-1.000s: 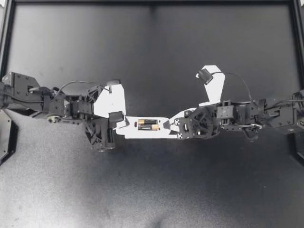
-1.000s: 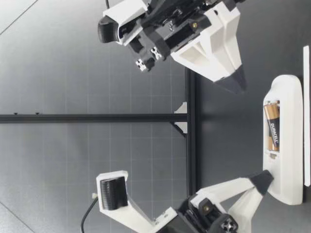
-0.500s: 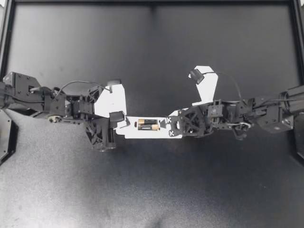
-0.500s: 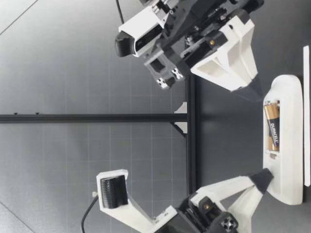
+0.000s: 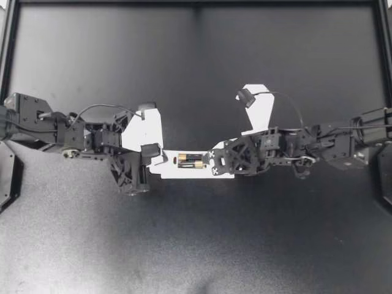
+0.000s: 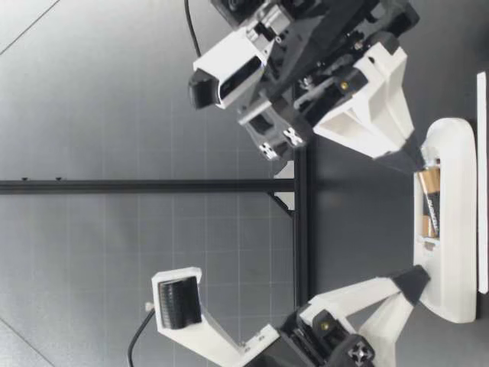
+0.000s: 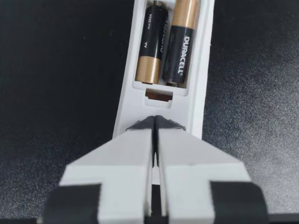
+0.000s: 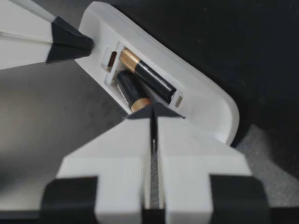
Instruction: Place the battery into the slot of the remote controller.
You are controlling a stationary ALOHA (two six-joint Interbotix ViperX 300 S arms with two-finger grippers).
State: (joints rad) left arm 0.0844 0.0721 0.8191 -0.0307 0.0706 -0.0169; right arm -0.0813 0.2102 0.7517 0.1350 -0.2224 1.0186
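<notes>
The tabletop is matte black inside a black frame, and soft light greys its nearer part in the top view. In the low view a grey gridded wall stands behind it. A black post rises from a rail at the far edge, with a white bracket at their joint.

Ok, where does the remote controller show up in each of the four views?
Top view: remote controller in the middle, between my left gripper and my right gripper.
Low view: remote controller lying flat, both gripper tips against it.
Left wrist view: remote controller just ahead of the shut jaws.
Right wrist view: remote controller ahead of the shut jaws, slanting away.
Shared landmark: the batteries in its open compartment.
</notes>
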